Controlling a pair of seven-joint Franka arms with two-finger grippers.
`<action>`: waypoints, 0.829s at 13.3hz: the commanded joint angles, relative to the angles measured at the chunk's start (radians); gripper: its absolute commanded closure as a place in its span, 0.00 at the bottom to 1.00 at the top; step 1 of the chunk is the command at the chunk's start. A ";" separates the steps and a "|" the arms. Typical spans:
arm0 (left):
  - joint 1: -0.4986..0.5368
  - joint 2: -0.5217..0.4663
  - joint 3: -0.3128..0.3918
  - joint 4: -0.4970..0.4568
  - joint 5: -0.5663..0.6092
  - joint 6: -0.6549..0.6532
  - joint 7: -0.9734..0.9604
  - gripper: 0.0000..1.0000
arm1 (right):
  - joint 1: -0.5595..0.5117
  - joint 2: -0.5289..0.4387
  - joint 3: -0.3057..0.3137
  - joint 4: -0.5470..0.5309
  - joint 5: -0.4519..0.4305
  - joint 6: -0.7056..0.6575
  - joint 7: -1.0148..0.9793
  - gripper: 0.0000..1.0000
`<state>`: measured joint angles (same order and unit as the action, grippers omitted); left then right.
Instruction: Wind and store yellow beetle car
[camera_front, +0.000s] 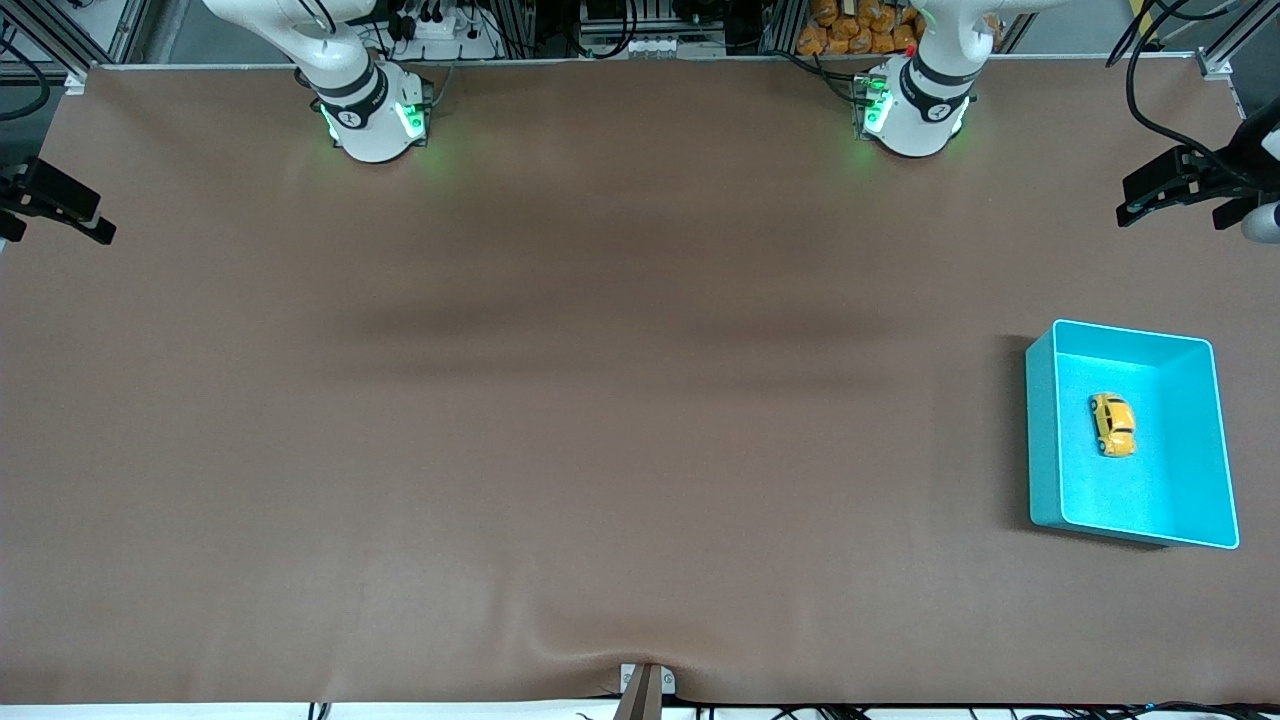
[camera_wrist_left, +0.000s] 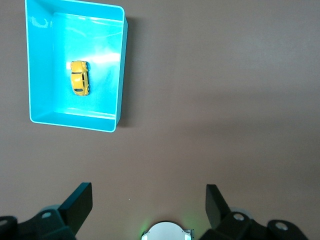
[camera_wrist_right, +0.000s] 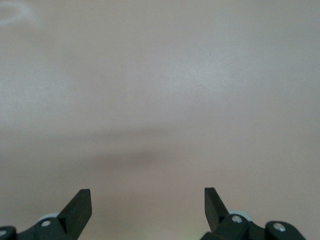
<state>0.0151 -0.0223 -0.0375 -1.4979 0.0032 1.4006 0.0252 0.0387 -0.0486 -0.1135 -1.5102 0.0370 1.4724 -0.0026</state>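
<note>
The yellow beetle car lies inside the teal bin at the left arm's end of the table. Both also show in the left wrist view: the car on the floor of the bin. My left gripper is open and empty, high over bare table and well away from the bin. My right gripper is open and empty, high over bare brown table. Both grippers show in the front view; the two arm bases do too.
The brown table mat is bare apart from the bin. My black grippers hang over both table ends. A small bracket sits at the table edge nearest the front camera. The left arm's base shows at the bottom of the left wrist view.
</note>
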 joint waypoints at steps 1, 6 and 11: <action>0.002 0.005 -0.008 0.011 -0.006 0.003 0.018 0.00 | -0.002 0.006 0.000 0.018 0.009 -0.011 0.006 0.00; -0.006 0.004 -0.019 0.010 -0.005 -0.002 0.009 0.00 | -0.002 0.006 0.000 0.018 0.012 -0.011 0.007 0.00; -0.004 0.005 -0.019 0.010 -0.005 -0.002 0.009 0.00 | -0.002 0.006 0.000 0.018 0.012 -0.011 0.007 0.00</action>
<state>0.0089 -0.0210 -0.0551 -1.4979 0.0032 1.4006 0.0256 0.0388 -0.0486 -0.1134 -1.5102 0.0370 1.4724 -0.0024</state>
